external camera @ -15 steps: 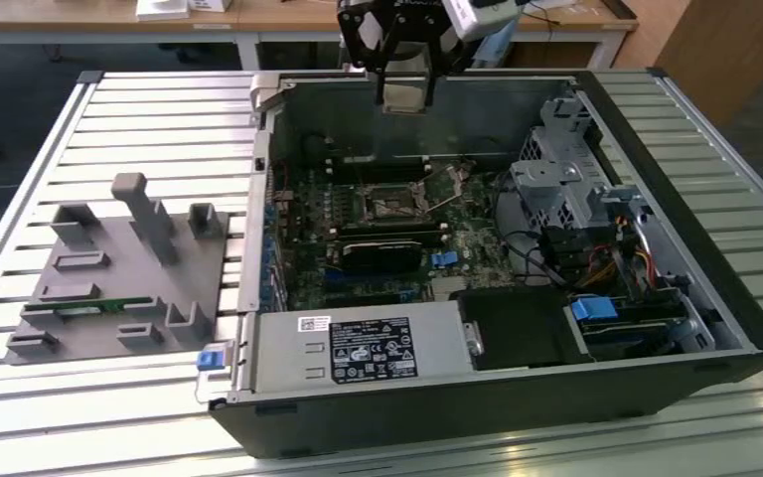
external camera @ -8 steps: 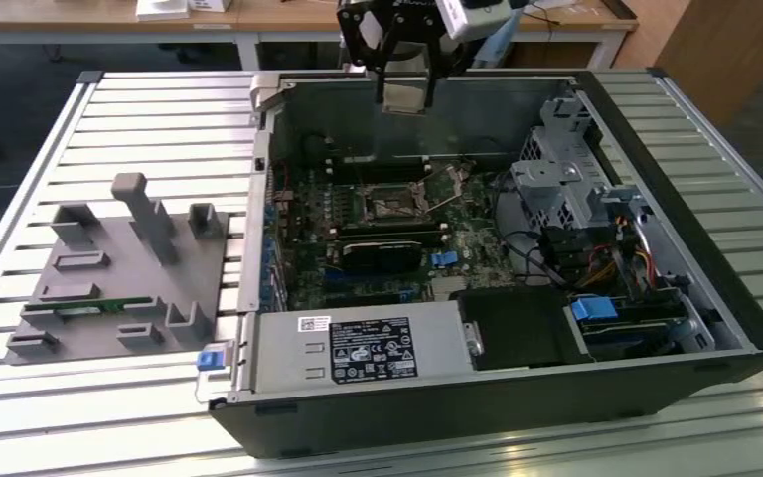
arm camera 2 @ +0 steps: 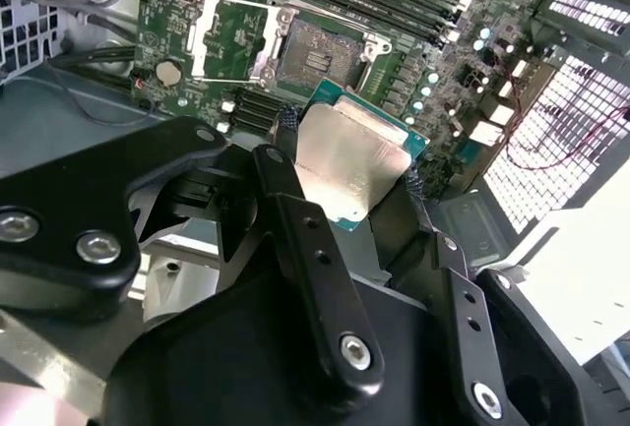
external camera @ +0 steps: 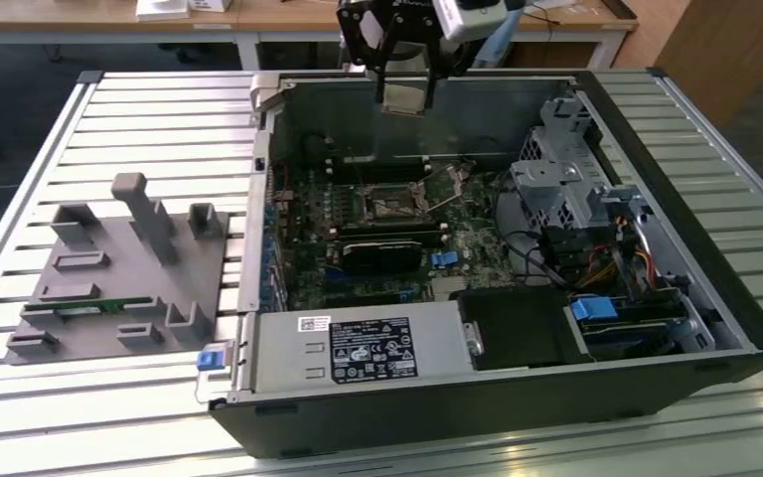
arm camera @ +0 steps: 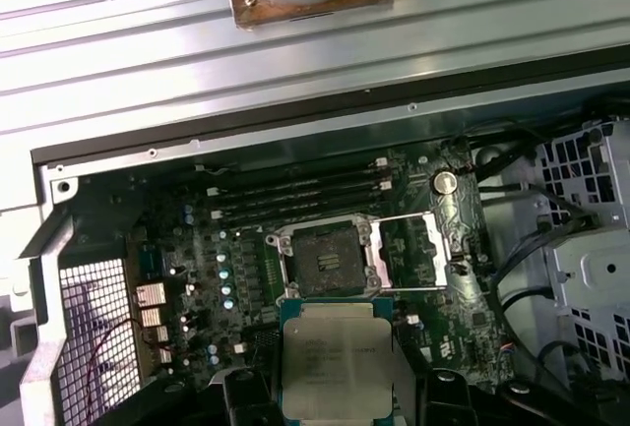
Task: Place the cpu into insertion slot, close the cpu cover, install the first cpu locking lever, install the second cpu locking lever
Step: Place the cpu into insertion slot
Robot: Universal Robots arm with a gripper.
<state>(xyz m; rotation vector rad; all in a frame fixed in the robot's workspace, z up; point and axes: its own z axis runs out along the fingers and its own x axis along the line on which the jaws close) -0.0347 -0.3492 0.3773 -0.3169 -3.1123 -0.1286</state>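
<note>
My gripper (external camera: 404, 87) hangs high above the open computer case, shut on the cpu (external camera: 405, 95). In the second wrist view the cpu (arm camera 2: 349, 165), silvery-topped with a green edge, sits clamped between two black fingers (arm camera 2: 285, 185). The first wrist view has the cpu (arm camera: 337, 357) just short of the insertion slot (arm camera: 325, 259), a dark square socket with a silver rim on the green board. That insertion slot (arm camera 2: 320, 57) lies bare, with the cpu cover (arm camera: 413, 249) folded open beside it. From outside, the insertion slot (external camera: 391, 207) is well below the gripper.
The black case wall (external camera: 739, 298) rings the motherboard. A black card (external camera: 381, 253) lies near the socket and long memory slots (arm camera: 295, 195) run beside it. A drive cage with cables (external camera: 567, 194), a power supply (external camera: 355, 348) and a grey fixture (external camera: 116, 278) on the slatted table.
</note>
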